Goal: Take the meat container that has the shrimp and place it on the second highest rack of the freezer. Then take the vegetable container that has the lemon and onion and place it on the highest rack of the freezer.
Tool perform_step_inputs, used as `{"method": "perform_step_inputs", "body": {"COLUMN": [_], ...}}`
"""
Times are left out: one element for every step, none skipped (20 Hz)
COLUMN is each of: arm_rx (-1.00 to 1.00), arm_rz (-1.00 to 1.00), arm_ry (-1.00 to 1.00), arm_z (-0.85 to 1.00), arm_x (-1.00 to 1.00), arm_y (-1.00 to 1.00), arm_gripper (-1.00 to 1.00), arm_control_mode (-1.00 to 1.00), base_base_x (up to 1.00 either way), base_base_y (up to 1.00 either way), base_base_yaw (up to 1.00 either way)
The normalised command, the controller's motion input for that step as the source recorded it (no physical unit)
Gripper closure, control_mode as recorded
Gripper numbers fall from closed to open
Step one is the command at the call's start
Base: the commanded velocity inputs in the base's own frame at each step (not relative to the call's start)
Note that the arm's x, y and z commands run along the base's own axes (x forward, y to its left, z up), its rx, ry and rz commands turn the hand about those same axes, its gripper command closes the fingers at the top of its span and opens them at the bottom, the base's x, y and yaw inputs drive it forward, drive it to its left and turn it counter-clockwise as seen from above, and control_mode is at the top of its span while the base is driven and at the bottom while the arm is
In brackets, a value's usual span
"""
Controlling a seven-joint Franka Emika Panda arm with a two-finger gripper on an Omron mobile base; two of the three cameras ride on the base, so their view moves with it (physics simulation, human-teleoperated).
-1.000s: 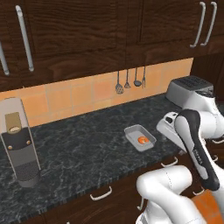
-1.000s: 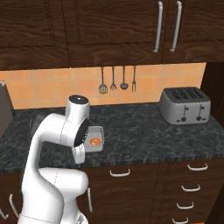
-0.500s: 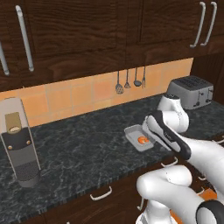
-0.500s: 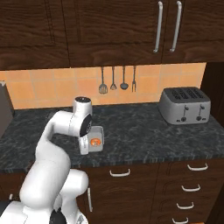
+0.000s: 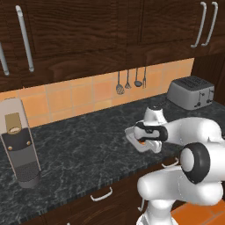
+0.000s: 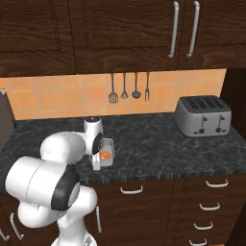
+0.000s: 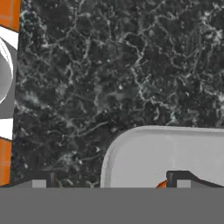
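Gripper: the two-finger gripper (image 7: pixel 107 179) hangs low over the surface, its dark tips spread wide and holding nothing; one tip stands over bare stone, the other over the tray's floor, so the near rim lies between them.

Meat container: a shallow pale grey plastic tray with rounded corners (image 5: pixel 137 141) rests flat on the surface near its front edge; an orange piece, presumably the shrimp (image 6: pixel 106 155), lies inside.

Arm: the white arm reaches forward with the hand directly above the tray, partly covering it in both base views.

Surface: a dark speckled stone counter (image 5: pixel 83 149) carries the tray.

Further off: a silver four-slot toaster (image 6: pixel 202 116) stands well apart to the right; dark utensils (image 6: pixel 129 89) hang on the orange tile wall; a tall dark and beige appliance (image 5: pixel 19 143) stands far left.

Step in hand: likely the approach to grasp the first container; freezer placement not yet begun.

Next move: probably a short descent, then closing on the rim wall, keeping the tray level.
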Motion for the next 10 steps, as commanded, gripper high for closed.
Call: {"method": "perform_step_inputs", "body": {"arm_rx": [-0.04,-0.04,-0.04,-0.04,-0.05,-0.05,-0.05,-0.04,-0.04,-0.04], "arm_rz": [-0.04,-0.04,-0.03,-0.03,-0.04,-0.04,-0.04,-0.03,-0.03,-0.04], "arm_ry": [0.00,0.00,0.00,0.00,0.00,0.00,0.00,0.00,0.00,0.00], "arm_z": [-0.67,-0.68,-0.70,-0.71,-0.72,-0.71,-0.70,-0.70,-0.69,-0.66], "arm_x": [0.57,0.51,0.38,0.20,0.11,0.10,0.09,0.07,0.08,0.02], "arm_y": [0.00,0.00,0.00,0.00,0.06,0.07,0.06,0.05,0.05,0.07], "arm_gripper": [-1.00,-1.00,-1.00,-1.00,-1.00,-1.00,-1.00,-1.00,-1.00,1.00], "arm_control_mode": [-1.00,-1.00,-1.00,-1.00,-1.00,-1.00,-1.00,-1.00,-1.00,-1.00], "base_base_x": [0.00,0.00,0.00,0.00,0.00,0.00,0.00,0.00,0.00,0.00], "base_base_y": [0.00,0.00,0.00,0.00,0.00,0.00,0.00,0.00,0.00,0.00], "base_base_yaw": [0.00,0.00,0.00,0.00,0.00,0.00,0.00,0.00,0.00,0.00]}}
